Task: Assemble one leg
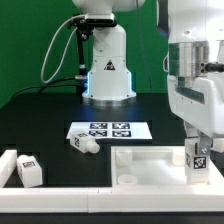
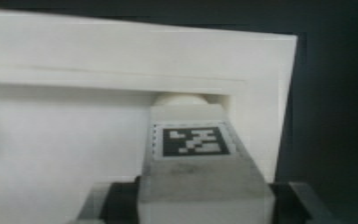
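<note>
The leg, pinched upright by the gripper over the panel; both views show its tag

Leg upright at panel corner; marker board behind.

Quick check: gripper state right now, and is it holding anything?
Gripper: closed on a leg, the white peg with the marker tag, held upright over a corner of the white panel.
</note>
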Controlling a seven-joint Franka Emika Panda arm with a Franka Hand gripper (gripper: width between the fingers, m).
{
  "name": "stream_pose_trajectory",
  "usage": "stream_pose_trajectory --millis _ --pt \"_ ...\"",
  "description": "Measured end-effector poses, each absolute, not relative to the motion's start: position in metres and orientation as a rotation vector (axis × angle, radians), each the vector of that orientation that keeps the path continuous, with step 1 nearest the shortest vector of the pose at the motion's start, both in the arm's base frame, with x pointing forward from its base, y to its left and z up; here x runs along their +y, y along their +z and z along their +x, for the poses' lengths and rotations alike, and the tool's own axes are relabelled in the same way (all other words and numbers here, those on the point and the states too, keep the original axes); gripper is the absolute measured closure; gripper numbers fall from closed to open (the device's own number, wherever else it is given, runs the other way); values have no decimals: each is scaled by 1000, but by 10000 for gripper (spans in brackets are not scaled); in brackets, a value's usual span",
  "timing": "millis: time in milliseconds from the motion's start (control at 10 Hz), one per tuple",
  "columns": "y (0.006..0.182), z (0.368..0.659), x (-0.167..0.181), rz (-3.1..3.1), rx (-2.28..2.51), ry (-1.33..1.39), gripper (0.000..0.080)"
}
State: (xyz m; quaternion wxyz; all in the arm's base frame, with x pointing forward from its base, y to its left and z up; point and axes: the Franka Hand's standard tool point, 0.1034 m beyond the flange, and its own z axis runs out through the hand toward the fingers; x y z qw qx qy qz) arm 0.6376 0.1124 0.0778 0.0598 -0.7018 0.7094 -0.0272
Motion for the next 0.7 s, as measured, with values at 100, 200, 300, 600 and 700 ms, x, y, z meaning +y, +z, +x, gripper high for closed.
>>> stream_pose_trajectory --millis 100,200,300,600,700 --pt "78 637 115 -2094 2179 -78 514" --pt "78 638 114 -2149 2125 -84 440" --pt "78 638 114 -2168 2108 -86 440" --pt "78 637 117 -2706 1420 -138 168" --pt "76 635 116 -2797 1247 -140 155"
